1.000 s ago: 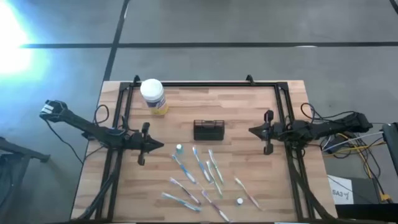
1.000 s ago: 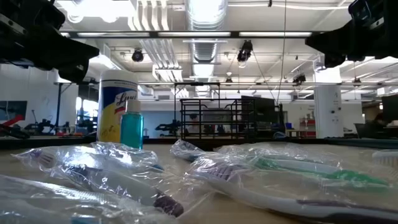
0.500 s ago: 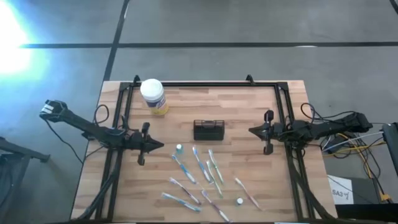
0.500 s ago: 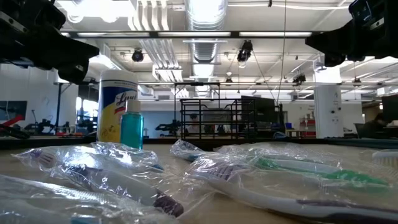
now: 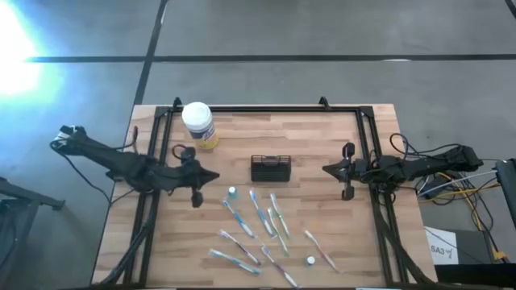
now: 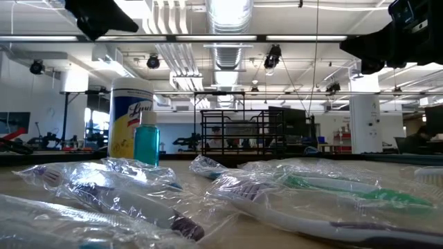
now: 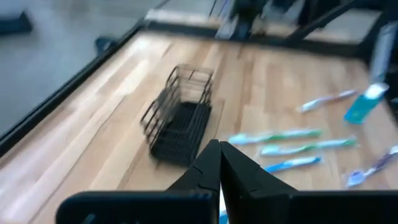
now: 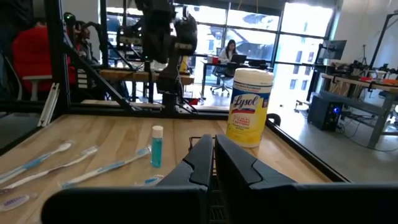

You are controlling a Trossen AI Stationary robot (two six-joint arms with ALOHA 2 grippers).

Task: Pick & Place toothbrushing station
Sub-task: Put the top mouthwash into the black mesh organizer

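The toothbrushing station (image 5: 270, 168) is a small black wire box that stands on its base at the middle of the wooden table; it also shows in the left wrist view (image 7: 177, 118) and the low view (image 6: 242, 131). My left gripper (image 5: 214, 176) is shut and empty, above the table to the station's left, pointing at it (image 7: 219, 168). My right gripper (image 5: 326, 168) is shut and empty, to the station's right (image 8: 213, 155).
A white-lidded yellow jar (image 5: 198, 123) stands at the far left. A small blue bottle (image 5: 232, 193) stands near the station's near left corner. Several wrapped toothbrushes (image 5: 262, 225) lie on the near half of the table. A black frame (image 5: 266, 107) borders the table.
My left gripper has risen and gone toward the table's right and far edges, closer to the station, turning a little. Its fingers stay shut. The station and the other things have kept still.
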